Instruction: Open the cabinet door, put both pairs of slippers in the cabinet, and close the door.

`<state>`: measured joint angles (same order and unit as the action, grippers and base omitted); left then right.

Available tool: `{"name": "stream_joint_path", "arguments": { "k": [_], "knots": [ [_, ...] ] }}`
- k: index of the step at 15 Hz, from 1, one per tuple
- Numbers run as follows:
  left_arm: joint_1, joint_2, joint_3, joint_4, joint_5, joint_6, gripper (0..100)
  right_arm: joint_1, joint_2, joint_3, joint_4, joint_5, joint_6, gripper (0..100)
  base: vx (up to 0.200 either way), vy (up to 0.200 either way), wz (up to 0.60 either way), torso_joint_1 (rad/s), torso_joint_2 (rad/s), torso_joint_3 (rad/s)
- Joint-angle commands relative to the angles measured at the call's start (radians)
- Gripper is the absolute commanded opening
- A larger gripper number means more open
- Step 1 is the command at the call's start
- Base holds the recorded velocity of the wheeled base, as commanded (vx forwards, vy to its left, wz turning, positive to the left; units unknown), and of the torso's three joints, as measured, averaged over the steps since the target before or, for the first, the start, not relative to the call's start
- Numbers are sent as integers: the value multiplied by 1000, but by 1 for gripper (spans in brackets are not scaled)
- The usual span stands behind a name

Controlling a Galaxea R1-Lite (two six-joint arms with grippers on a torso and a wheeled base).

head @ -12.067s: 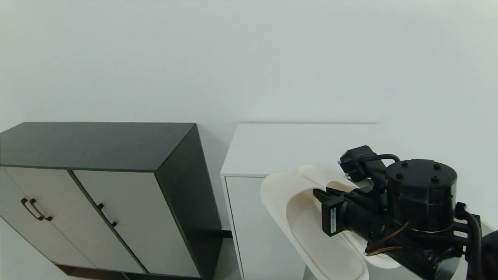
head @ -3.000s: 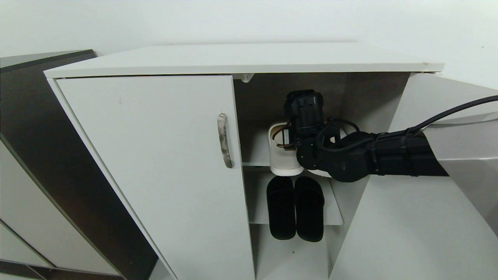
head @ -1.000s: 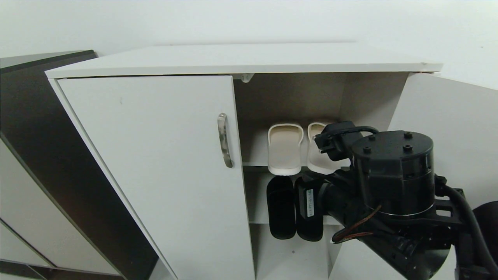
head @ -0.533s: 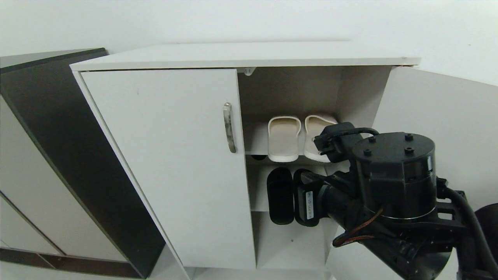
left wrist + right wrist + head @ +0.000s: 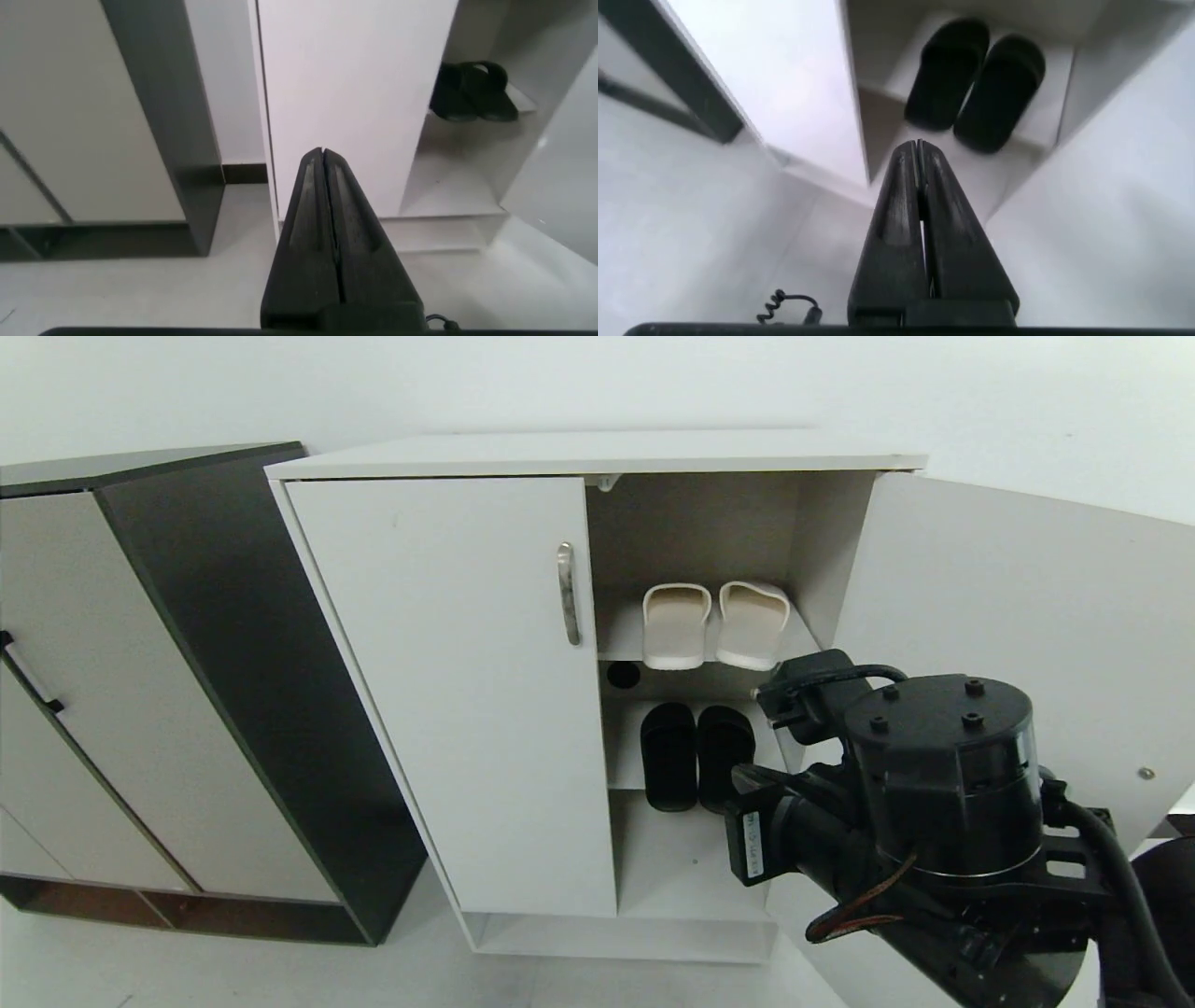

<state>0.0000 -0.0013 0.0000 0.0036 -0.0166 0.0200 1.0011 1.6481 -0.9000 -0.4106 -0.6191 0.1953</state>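
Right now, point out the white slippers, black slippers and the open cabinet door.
white slippers (image 5: 676,627), head view, left slipper's middle.
black slippers (image 5: 669,756), head view, left slipper's middle.
open cabinet door (image 5: 1008,616), head view, bare inner face.

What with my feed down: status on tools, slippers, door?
Left tool, right tool shut, empty. White slippers upper shelf, black slippers shelf below. Right door open; nothing seen blocking it.

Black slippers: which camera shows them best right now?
The right wrist view: both black slippers lie whole, side by side on their shelf. The head view shows them below the white slippers, one partly behind the right arm. The left wrist view catches them obliquely, past the closed door.
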Motion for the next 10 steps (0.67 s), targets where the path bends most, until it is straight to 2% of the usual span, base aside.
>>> {"name": "stream_joint_path", "arguments": {
  "k": [1, 4, 10],
  "knots": [
    [0, 1, 0, -1, 0, 0, 0, 1, -1, 3, 0, 4, 1, 0, -200, 0, -600, -2, 2, 12],
    [0, 1, 0, -1, 0, 1, 0, 1, -1, 16, 0, 30, -1, 0, -200, 0, 0, -1, 2, 5],
    [0, 1, 0, -1, 0, 0, 0, 1, 1, 39, -27, 78, 1, 0, 0, 0, 0, 0, 0, 0]
  ]
}}
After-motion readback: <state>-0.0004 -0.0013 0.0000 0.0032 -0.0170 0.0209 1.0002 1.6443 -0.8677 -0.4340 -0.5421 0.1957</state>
